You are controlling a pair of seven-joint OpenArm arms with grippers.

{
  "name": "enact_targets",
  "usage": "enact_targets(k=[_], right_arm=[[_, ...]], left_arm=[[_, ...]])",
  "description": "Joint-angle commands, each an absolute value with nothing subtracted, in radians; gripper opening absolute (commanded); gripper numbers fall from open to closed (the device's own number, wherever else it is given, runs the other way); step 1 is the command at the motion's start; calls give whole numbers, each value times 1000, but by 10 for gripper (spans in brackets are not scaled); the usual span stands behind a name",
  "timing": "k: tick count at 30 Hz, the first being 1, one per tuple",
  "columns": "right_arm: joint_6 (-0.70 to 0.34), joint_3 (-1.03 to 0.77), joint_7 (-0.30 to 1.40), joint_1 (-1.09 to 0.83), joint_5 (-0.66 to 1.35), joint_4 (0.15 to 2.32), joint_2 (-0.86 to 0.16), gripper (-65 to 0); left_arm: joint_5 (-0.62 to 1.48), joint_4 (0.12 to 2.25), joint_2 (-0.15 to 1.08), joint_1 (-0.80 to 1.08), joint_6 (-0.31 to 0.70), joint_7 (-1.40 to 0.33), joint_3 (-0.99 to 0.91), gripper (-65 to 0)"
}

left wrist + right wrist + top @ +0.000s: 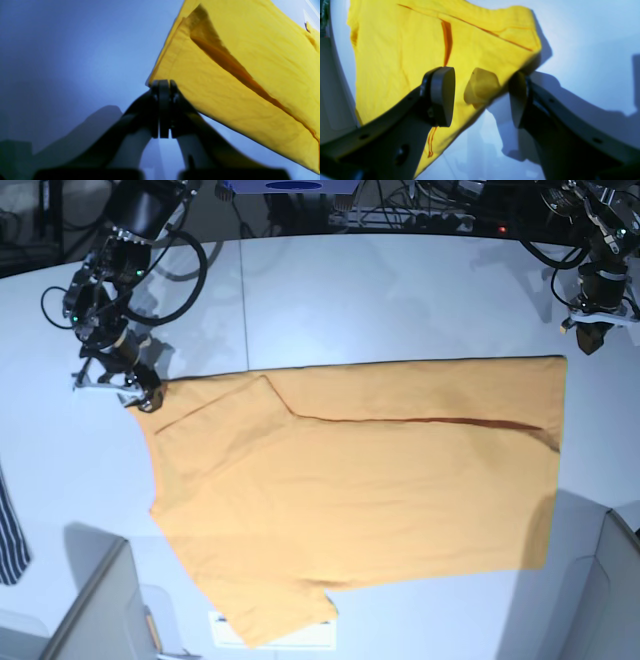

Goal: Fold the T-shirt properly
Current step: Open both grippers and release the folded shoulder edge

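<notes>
- t-shirt (pixel 380 480) lies spread flat on the pale table (pixel 400 290), folded over along its far edge, with a dark crease line running across the upper part; one short sleeve sticks out at the near edge.
- the right gripper (pixel 482 97) has its jaws spread wide, one pad over the cloth and the other at the edge of it; a small bump of yellow fabric sits between the fingers (pixel 442 95) (neither pad is pressing on it).
- in the base view that gripper (pixel 140 392) sits at the shirt's corner, at the end where the sleeve is.
- the left gripper (pixel 163 86) has its jaws pressed fully together with nothing between them, its tip just beside the shirt's corner, which spreads away to its right in the wrist view.
- from the base camera this gripper (pixel 592 335) hangs just beyond the shirt's far corner, apart from the cloth.
- a dark striped garment (pixel 10 530) hangs off the table edge, well apart from both grippers.
</notes>
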State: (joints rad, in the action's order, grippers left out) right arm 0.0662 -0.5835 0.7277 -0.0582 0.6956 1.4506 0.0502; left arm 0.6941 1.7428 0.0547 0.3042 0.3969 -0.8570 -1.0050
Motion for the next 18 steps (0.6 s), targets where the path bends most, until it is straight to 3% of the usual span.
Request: enact_targets(k=[1,3,6,18], right_arm=[[88,-584,762,-56,657,1440,51,-318],[88,-584,762,-53,657,1440,51,-320],[88,-584,760,-44,656,1440,45,-323],[68,-581,760,-33,656,1386,30,-324]], left_arm=[[711,1756,64,305,404,-835,-1010,-474],[711,1755,54,305,404,-835,-1010,-337],[711,1715,47,295,403,-835,-1010,-242],[711,1455,50,203,401,-835,-1009,-230]])
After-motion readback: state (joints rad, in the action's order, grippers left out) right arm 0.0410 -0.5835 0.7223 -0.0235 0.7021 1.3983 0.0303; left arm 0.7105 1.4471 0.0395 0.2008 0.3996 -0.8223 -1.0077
